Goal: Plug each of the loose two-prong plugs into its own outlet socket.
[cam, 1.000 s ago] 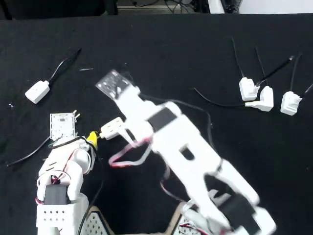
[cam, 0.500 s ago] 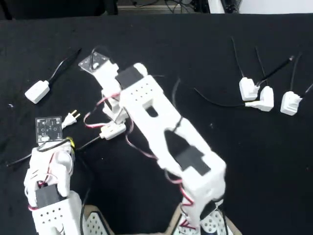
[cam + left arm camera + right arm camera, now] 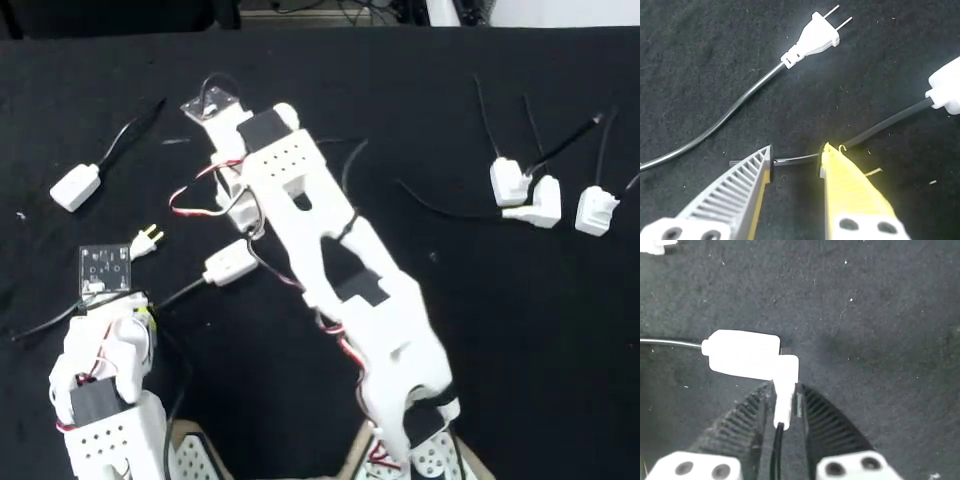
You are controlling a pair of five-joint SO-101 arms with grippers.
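The loose two-prong plug point(image 3: 815, 35) is a flat, tapered white moulding with two thin bare metal pins and a ribbed collar where its black cord point(image 3: 725, 117) leaves. It lies flat on the cloth ahead of the left gripper point(image 3: 795, 157) and well apart from it. That gripper's fingers, one ribbed grey and one yellow, are spread. Their tips sit either side of a thinner black lead point(image 3: 792, 160) without closing on it. The lead runs to the outlet socket point(image 3: 947, 92).

In the right wrist view that socket is a rounded, smooth white block. A right-angle plug point(image 3: 786, 370) is joined to one end of it, and the plug's cable drops away between the fingers. The right gripper point(image 3: 784, 389) is pinched on the stem of the right-angle plug with its dark ridged pads against both sides.

The table point(image 3: 400, 90) is covered in matte black, felt-like cloth flecked with lint. In the high view a second white socket point(image 3: 75, 187) lies alone toward the far corner on the left arm's side. Three more white connectors point(image 3: 540, 205) with black leads are clustered near the opposite edge. Between that cluster and the right arm lies a broad stretch of bare cloth, reaching back to the table's far edge
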